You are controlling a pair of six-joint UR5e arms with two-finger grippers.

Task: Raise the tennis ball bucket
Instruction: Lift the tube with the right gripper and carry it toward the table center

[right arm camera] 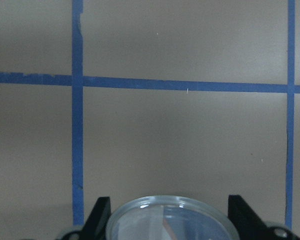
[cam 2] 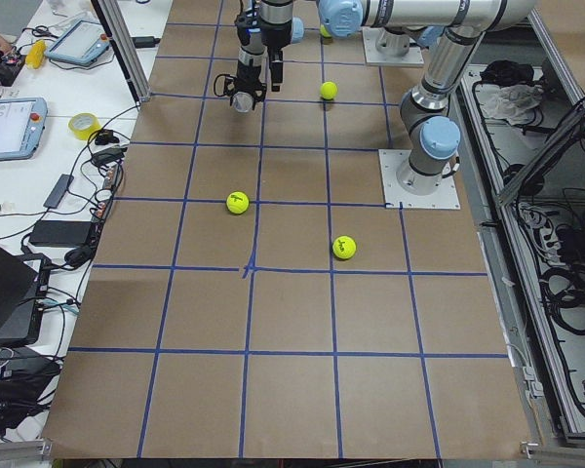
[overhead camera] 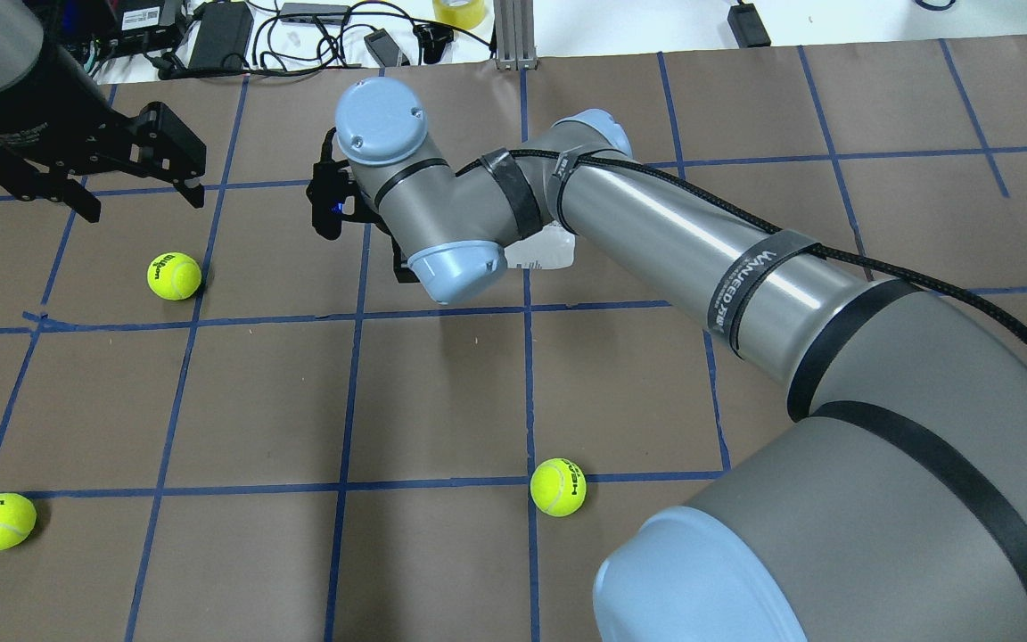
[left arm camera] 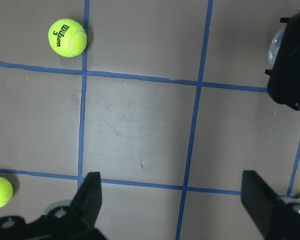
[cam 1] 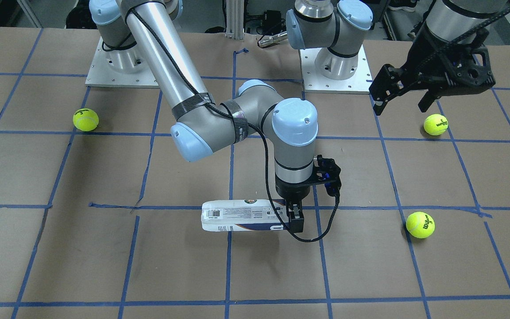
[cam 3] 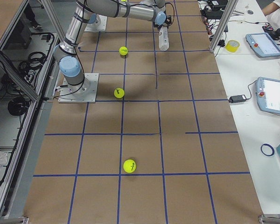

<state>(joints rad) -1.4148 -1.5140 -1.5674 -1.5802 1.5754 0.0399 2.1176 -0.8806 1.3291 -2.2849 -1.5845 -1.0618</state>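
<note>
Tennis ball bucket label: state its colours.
White with a navy band, on the clear cylindrical plastic tennis ball bucket; clearest in exterior front-facing view.

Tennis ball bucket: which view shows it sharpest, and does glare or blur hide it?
Front-facing view: the tennis ball bucket is sharp and evenly lit, held by the right gripper. Overhead view: the right arm hides nearly all of it, with a glare streak along the arm. Right wrist view: only its clear rim shows, slightly soft. Side views: too small for detail.

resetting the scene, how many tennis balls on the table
3 tennis balls: one on the robot's right, two on its left, one nearer, one farther out. None seems hidden.
</note>
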